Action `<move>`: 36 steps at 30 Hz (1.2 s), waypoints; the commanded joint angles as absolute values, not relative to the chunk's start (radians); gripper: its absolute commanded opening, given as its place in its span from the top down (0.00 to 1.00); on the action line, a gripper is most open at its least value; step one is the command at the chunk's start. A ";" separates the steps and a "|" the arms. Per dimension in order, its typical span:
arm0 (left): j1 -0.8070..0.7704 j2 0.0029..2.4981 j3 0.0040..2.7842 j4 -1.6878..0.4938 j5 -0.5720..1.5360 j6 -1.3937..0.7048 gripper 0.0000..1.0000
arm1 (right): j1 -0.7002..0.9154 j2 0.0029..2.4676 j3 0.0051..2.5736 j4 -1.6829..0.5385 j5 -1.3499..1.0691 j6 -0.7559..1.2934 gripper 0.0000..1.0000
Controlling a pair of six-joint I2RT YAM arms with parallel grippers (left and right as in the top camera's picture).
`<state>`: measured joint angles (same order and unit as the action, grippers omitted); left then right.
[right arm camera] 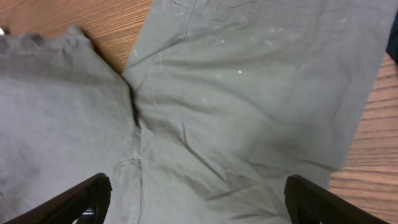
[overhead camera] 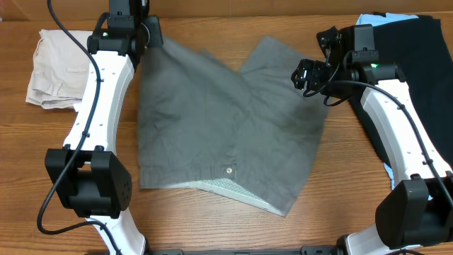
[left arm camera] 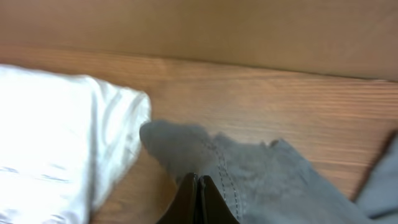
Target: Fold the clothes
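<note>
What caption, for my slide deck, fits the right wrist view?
Open right gripper hovers over the grey shorts where the legs meet, fingers wide apart.

Shorts — one grey pair point(overhead camera: 212, 120), one beige pair point(overhead camera: 53, 67) — plus one black garment point(overhead camera: 417, 57), two arms point(overhead camera: 99, 99) point(overhead camera: 396, 117).

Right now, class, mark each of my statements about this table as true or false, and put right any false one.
1. The grey shorts show their waist button. True.
2. The right pincer grips cloth. False: its jaws stand wide open over the grey shorts.
3. The beige shorts lie on top of the grey shorts. False: they lie apart, on the far side of the left arm.
4. The left pincer is shut on a leg hem of the grey shorts. True.
</note>
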<state>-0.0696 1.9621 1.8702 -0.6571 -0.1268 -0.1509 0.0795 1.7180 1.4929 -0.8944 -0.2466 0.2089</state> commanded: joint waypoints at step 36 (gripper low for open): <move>-0.001 1.890 2.268 -1.690 -0.036 -0.103 0.00 | 0.139 1.495 1.496 -1.284 -0.336 0.227 0.13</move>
